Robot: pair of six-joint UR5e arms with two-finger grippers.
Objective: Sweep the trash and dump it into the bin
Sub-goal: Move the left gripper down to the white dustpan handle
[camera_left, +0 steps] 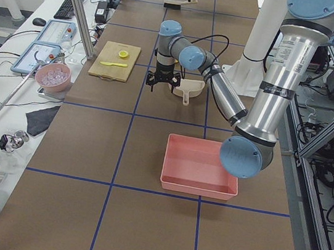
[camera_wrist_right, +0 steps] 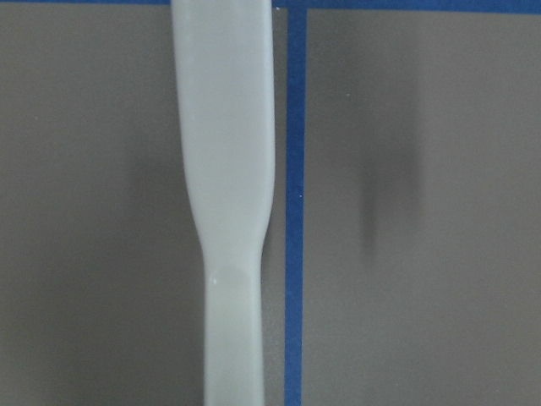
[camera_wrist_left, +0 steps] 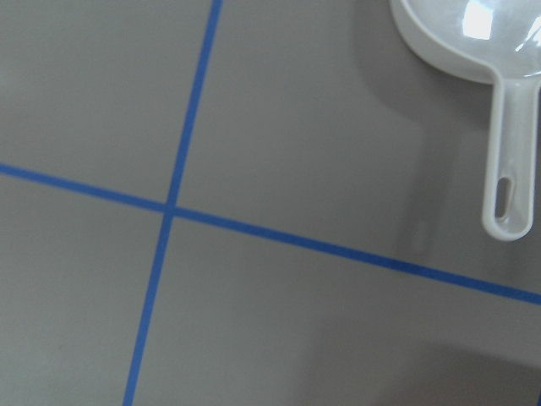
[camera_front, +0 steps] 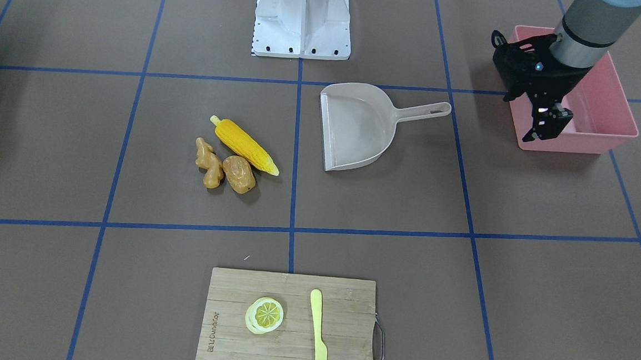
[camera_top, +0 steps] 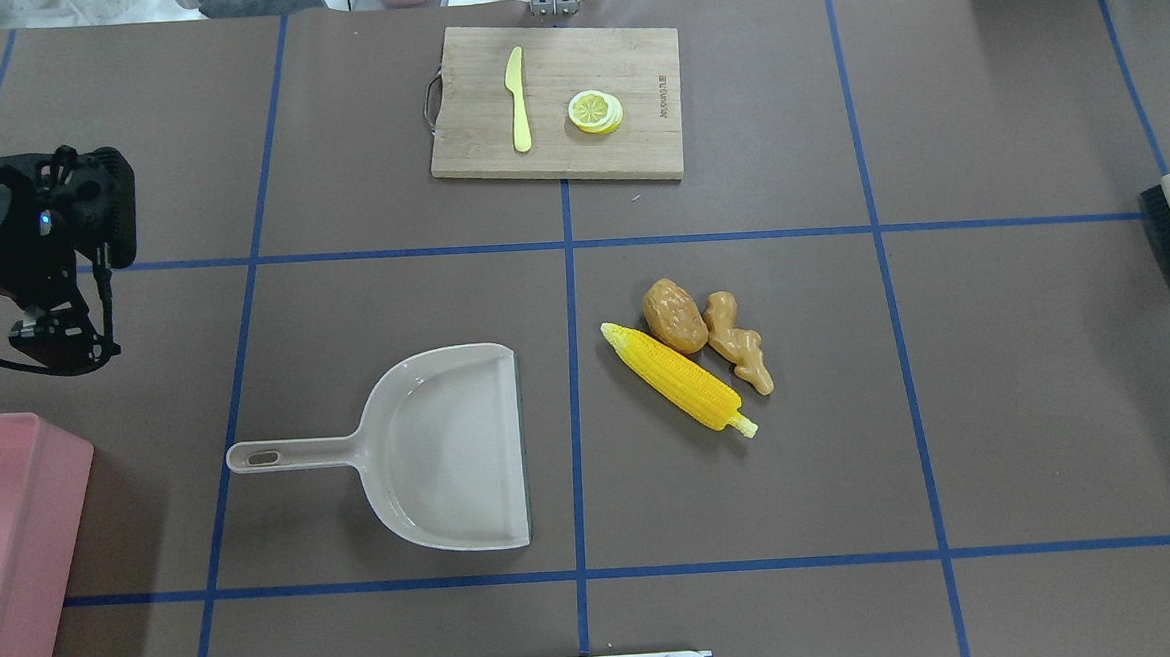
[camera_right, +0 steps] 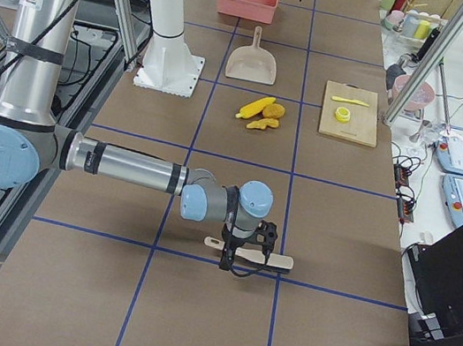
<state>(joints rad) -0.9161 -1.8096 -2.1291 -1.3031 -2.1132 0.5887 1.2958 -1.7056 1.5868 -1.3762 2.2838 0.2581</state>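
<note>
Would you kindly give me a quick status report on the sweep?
Left pincer open, empty, hovering near dustpan. Right pincer at brush, open. Corn, ginger, potato unswept, bin empty. Nothing between them and dustpan.

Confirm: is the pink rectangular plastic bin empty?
Empty: the pink bin shows a bare floor; yellow corn cob, tan ginger root, brown potato lie outside.

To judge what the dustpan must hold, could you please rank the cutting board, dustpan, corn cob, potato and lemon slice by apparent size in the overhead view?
1. cutting board
2. dustpan
3. corn cob
4. potato
5. lemon slice
</note>
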